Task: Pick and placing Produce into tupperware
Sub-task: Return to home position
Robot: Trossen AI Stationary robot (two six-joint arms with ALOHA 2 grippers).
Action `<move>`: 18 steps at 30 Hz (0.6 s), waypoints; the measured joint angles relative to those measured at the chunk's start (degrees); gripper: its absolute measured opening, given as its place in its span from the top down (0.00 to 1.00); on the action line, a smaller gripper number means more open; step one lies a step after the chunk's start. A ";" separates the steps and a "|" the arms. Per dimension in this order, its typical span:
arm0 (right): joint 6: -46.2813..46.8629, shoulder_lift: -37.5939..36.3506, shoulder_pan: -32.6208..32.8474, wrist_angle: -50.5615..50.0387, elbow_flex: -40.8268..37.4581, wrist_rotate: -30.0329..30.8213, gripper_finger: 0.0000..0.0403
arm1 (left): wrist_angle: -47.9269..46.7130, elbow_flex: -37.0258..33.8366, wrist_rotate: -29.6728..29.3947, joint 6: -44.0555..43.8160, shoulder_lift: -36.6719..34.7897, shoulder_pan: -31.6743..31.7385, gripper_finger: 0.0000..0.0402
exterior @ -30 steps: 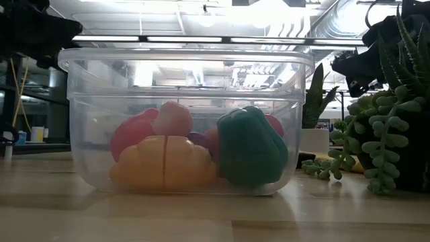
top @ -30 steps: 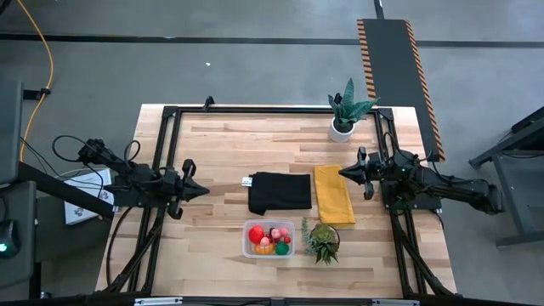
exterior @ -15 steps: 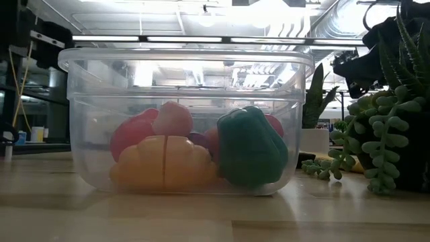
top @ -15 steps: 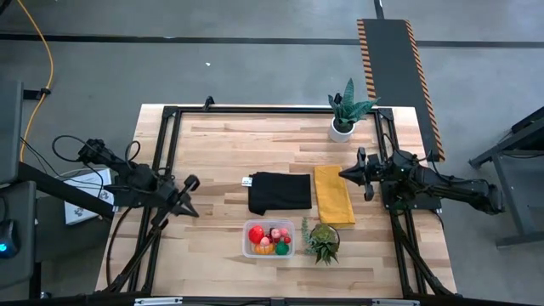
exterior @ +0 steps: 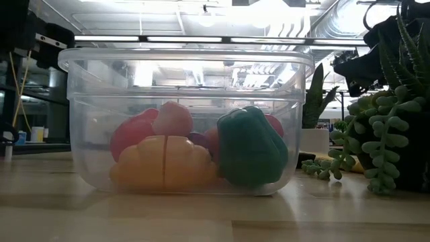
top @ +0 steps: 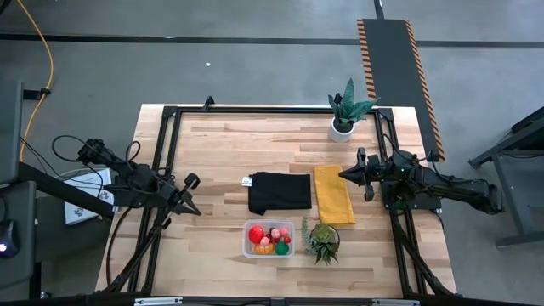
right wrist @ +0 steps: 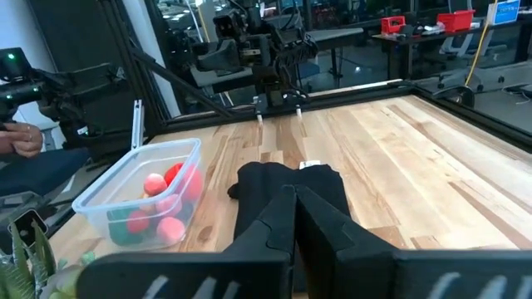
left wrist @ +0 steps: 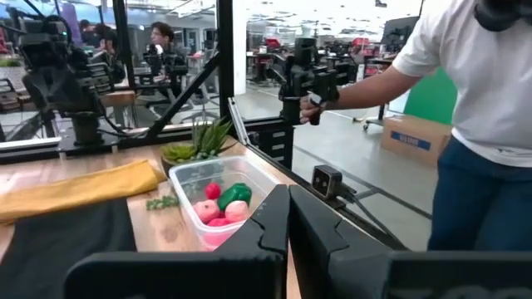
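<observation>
Left gripper (top: 192, 204), fingers together, has swung back toward its edge; right gripper (top: 343, 172), likewise closed, waits by the yellow cloth (top: 333, 200). Produce (top: 270, 237) fills the tub (top: 247, 241); keep your retreat slow

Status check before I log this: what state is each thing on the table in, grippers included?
tupperware: uncovered, upright, holding the produce.
produce: inside the tupperware.
black cloth: lying flat.
yellow cloth: lying flat.
left gripper: shut, empty.
right gripper: shut, empty.
</observation>
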 joint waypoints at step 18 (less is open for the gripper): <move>0.46 0.00 0.00 -0.22 0.00 2.48 1.00 | -0.22 0.02 -1.14 1.25 4.28 12.07 1.00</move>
